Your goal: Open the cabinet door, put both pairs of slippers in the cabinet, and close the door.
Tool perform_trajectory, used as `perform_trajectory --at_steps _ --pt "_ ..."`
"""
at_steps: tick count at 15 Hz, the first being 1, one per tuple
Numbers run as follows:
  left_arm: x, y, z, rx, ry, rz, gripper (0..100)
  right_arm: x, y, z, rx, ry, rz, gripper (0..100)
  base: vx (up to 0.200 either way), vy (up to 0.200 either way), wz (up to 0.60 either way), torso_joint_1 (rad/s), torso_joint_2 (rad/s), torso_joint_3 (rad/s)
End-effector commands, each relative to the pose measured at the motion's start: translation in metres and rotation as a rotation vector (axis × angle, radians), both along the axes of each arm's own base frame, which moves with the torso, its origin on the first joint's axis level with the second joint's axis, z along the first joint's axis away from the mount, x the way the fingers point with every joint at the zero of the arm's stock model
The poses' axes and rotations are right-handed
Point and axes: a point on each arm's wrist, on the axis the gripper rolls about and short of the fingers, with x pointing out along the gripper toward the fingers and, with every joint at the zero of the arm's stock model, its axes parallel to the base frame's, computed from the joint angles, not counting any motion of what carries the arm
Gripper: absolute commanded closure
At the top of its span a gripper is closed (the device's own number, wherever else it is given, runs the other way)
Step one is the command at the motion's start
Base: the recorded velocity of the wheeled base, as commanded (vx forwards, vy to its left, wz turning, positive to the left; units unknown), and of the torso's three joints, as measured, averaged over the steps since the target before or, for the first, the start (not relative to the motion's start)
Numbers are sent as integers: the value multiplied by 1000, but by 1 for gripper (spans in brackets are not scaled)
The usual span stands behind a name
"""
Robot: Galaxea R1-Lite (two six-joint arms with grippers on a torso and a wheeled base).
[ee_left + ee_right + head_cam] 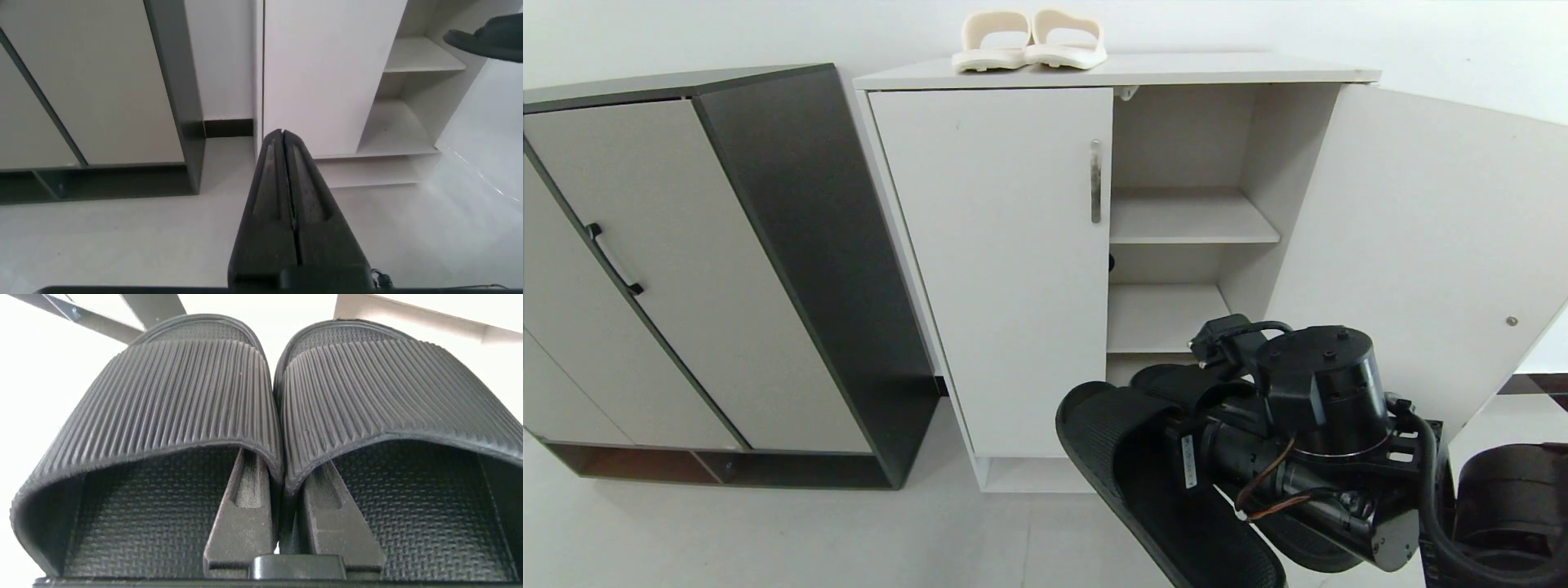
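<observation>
At the far left stands a dark grey cabinet (792, 245) with pale doors, both closed. The left gripper (282, 139) hangs above the floor (122, 237), pointing toward the gap between that cabinet and the white cabinet (1225, 72) beside it; its fingers (265, 204) are pressed flat together with nothing between them.

The white cabinet's left door (996, 269) is closed, with a metal handle (1095, 180) upright along its inner edge. On the cabinet top, above this door, the cream slippers (1029, 41) sit side by side, touching each other.

To the right the compartment is open, showing an upper shelf (1188, 216) and a lower shelf (1160, 314), both bare. In front of this opening, low and clear of the floor, the black slippers (1127, 441) are held as a pair, outside the cabinet. The right gripper (280, 465) has one finger inside each slipper, under the ribbed straps, and clamps the two adjoining inner walls together.

At the far right the right door (1413, 245) is swung wide open, away from the cabinet front
</observation>
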Motion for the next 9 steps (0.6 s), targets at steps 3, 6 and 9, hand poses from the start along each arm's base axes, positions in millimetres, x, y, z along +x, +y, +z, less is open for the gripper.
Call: perform_trajectory --at_steps 3,6,9 --pt "0 0 0 -3 2 1 100 8 5 -5 5 -14 -33 100 0 0 0 0 0 0" --pt "0 0 0 -3 2 1 100 10 5 -5 6 -22 -46 100 0 0 0 0 0 0" --pt "0 0 0 -3 2 2 100 12 7 -8 1 -18 -51 100 0 0 0 0 0 0"
